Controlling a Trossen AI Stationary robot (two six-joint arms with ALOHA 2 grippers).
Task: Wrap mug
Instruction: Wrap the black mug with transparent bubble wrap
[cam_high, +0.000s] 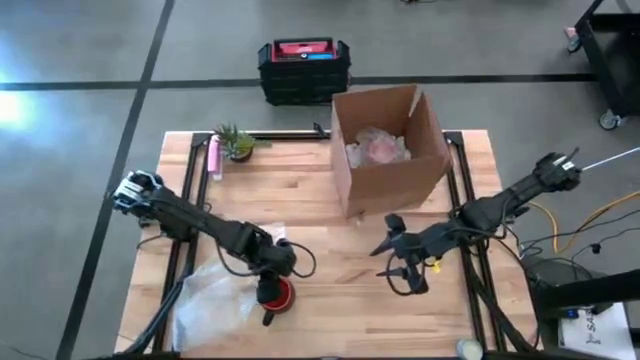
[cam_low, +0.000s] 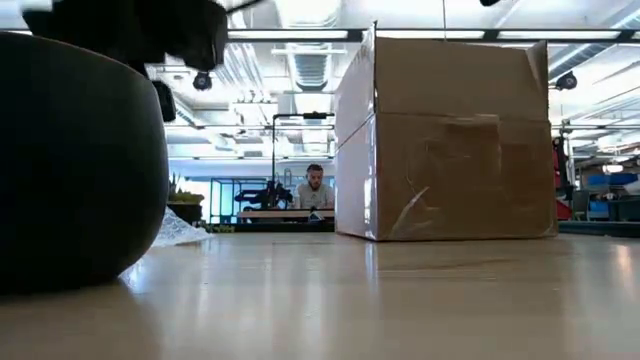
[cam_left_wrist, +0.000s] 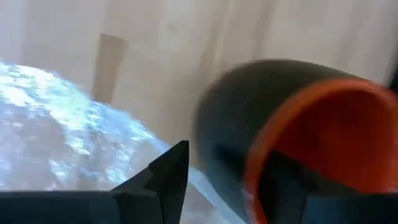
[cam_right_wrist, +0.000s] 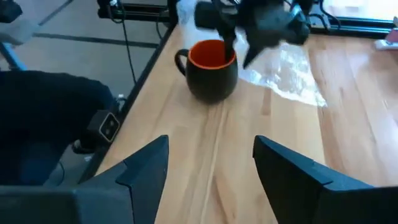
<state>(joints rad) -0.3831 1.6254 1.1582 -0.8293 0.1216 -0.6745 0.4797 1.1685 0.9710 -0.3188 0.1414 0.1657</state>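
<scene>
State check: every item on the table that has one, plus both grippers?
mug: upright on the table, unwrapped, one finger of the left gripper inside its rim
bubble wrap: lying loose on the table beside the mug
box: open at the top, pale wrapped stuff inside
left gripper: at the mug's rim, grip unclear
right gripper: open, empty, over bare table
plant: upright at the table's far edge

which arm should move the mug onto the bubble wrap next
Left, probably. The left pincer is already at the mug, with one finger inside the rim, and the bubble wrap lies right beside it. The right pincer hangs open, well apart near the cardboard box.
</scene>
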